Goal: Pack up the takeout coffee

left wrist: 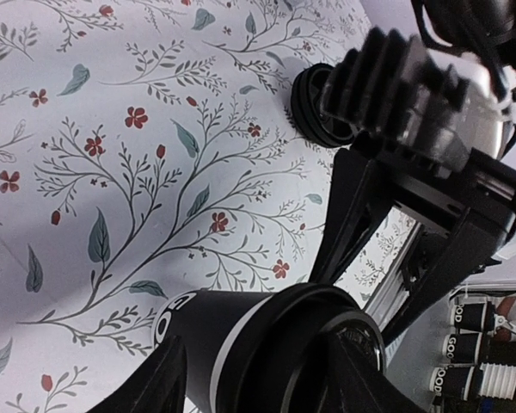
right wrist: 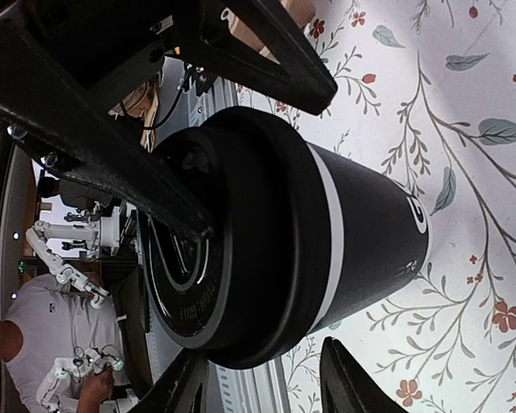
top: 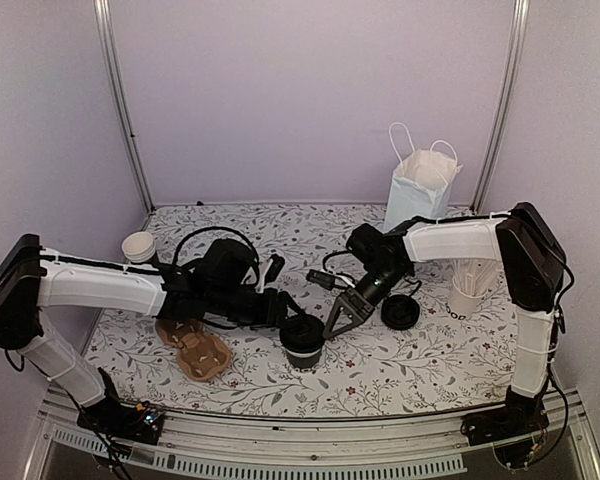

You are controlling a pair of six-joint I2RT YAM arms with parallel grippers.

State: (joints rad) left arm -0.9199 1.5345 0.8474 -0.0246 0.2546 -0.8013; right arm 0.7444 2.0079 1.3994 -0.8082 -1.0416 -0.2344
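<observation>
The takeout coffee [top: 302, 340] is a black cup with its black lid on, standing upright on the flowered table near the front middle. My left gripper [top: 292, 318] reaches it from the left with its jaws spread. In the left wrist view [left wrist: 249, 348] one finger lies over the cup [left wrist: 232, 344] body and one over the lid, and I cannot tell whether they touch. My right gripper [top: 338, 322] is open just right of the cup. In the right wrist view [right wrist: 262, 357] its fingertips stand just short of the cup [right wrist: 327, 215].
A second black lid [top: 400, 313] lies on the table right of the cup, also in the left wrist view [left wrist: 314, 103]. The pale-blue bag [top: 418, 195] stands at the back right, a white stirrer cup [top: 467, 295] at the right, the brown carrier [top: 195, 350] at the front left, and a white cup [top: 138, 246] at the left.
</observation>
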